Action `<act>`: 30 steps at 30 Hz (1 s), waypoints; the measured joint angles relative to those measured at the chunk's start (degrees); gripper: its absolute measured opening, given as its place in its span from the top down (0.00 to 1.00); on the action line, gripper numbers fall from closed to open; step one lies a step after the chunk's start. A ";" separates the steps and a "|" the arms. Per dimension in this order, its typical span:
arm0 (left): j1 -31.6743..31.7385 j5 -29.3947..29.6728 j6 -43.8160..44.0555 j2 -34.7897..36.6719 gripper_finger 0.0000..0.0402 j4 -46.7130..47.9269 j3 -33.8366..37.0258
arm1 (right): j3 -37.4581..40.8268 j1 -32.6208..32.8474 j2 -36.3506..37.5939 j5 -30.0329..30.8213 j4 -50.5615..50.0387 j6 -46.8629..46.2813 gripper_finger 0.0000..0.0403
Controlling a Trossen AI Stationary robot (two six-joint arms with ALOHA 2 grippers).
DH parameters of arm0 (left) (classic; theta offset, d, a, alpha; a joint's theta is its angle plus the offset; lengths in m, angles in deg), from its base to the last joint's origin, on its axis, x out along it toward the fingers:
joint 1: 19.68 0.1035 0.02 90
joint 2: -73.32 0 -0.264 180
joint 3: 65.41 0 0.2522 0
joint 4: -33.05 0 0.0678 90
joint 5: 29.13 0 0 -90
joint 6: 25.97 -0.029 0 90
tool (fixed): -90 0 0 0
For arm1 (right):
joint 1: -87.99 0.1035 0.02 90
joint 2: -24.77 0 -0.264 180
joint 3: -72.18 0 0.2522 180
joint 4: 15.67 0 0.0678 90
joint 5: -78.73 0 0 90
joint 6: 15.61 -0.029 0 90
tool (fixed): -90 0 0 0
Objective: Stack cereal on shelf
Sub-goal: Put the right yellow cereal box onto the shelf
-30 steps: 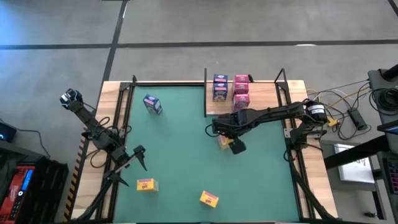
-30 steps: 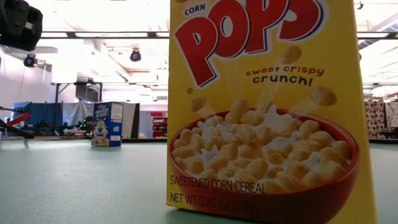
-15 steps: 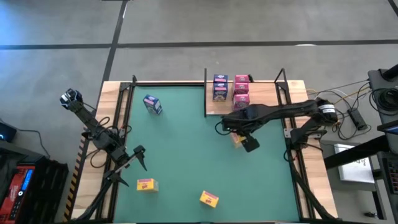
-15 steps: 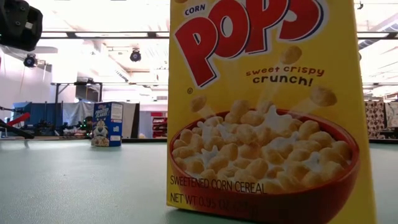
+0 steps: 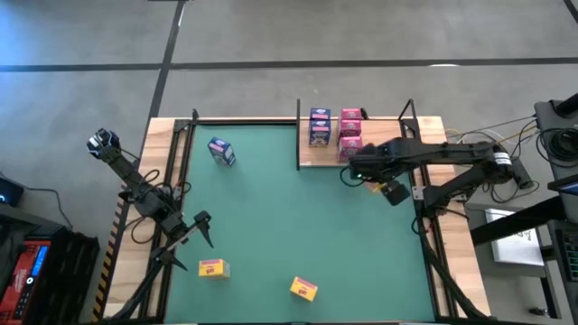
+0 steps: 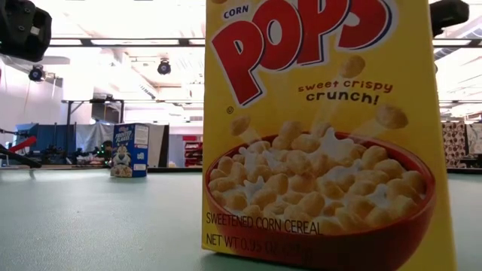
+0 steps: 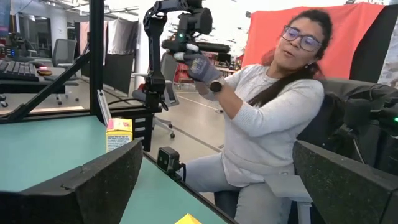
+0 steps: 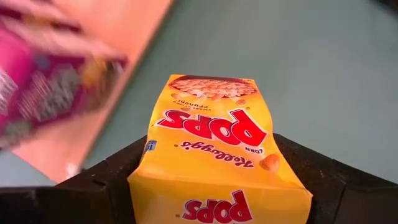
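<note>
1. Cereal on your shelf (image 5: 397, 149): in the high view's upper right you have two blue boxes (image 5: 320, 126) and pink boxes (image 5: 350, 134) standing side by side on the wood board.
2. Your right gripper (image 5: 370, 179) sits at the shelf's front edge, just beside the pink boxes, jaws closed on a yellow box (image 8: 214, 152).
3. That yellow box lies lengthwise between the fingers (image 8: 102, 183), printed front facing the wrist camera, its long axis running away from the gripper.
4. Your left gripper (image 5: 204, 226) waits at the lower left of the mat (image 5: 271, 235), jaws wide and holding nothing.
5. Loose boxes on the mat: one blue (image 5: 221, 152) upper left, two yellow (image 5: 213, 267) (image 5: 303, 289) along the bottom.
</note>
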 joint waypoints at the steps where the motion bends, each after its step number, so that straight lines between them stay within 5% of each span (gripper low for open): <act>1: 0.00 0.00 0.00 0.01 0.01 0.00 0.00 | 0.09 -0.66 0.79 0.43 -1.17 0.19 0.28; 12: -0.02 -0.02 0.00 0.01 0.01 0.00 0.00 | 1.86 -13.86 4.91 4.49 -1.74 14.45 0.27; 22: 0.00 0.00 0.00 0.01 0.01 0.00 0.00 | 1.86 -32.63 3.23 -0.17 7.48 44.63 0.27; 30: 0.00 -0.02 0.00 -0.01 0.01 0.00 0.00 | 1.55 -41.43 -1.65 -4.45 14.48 70.33 0.27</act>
